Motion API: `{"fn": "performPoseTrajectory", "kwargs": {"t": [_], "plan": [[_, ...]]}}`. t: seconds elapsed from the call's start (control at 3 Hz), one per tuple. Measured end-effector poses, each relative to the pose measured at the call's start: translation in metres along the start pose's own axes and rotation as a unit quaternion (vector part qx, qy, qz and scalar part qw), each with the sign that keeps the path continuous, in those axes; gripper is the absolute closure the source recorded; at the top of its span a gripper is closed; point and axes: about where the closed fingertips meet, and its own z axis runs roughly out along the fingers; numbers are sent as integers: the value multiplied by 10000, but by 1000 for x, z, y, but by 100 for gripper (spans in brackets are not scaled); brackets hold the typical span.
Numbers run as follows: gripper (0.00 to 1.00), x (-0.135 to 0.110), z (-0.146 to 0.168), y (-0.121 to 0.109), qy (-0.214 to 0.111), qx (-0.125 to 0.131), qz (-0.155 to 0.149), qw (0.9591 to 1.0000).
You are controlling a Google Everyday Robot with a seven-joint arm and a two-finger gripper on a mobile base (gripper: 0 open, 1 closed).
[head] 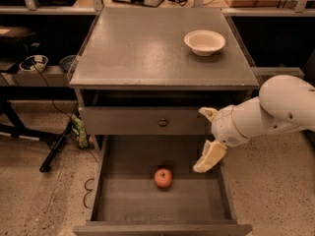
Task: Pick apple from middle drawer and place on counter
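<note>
The red apple [163, 177] lies on the plank floor of the pulled-out middle drawer [118, 200], near its centre. The grey counter [147, 48] tops the cabinet above. My gripper [207, 140] hangs at the drawer's right wall, above and to the right of the apple. It is open and holds nothing: one pale finger points up left, the other [210, 157] angles down toward the drawer. My white arm comes in from the right edge.
A white bowl [204, 42] stands at the counter's back right. A shut drawer front with a round knob [163, 123] sits above the open drawer. Dark shelving with bowls and cables is at the left, and a black stand leg [54, 151] on the speckled floor.
</note>
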Motion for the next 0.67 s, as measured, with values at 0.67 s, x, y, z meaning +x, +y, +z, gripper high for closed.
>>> {"fn": "performPoseTrajectory", "kwargs": {"t": [0.67], "plan": [[0, 26, 34, -1, -142, -242, 44, 9996]]}}
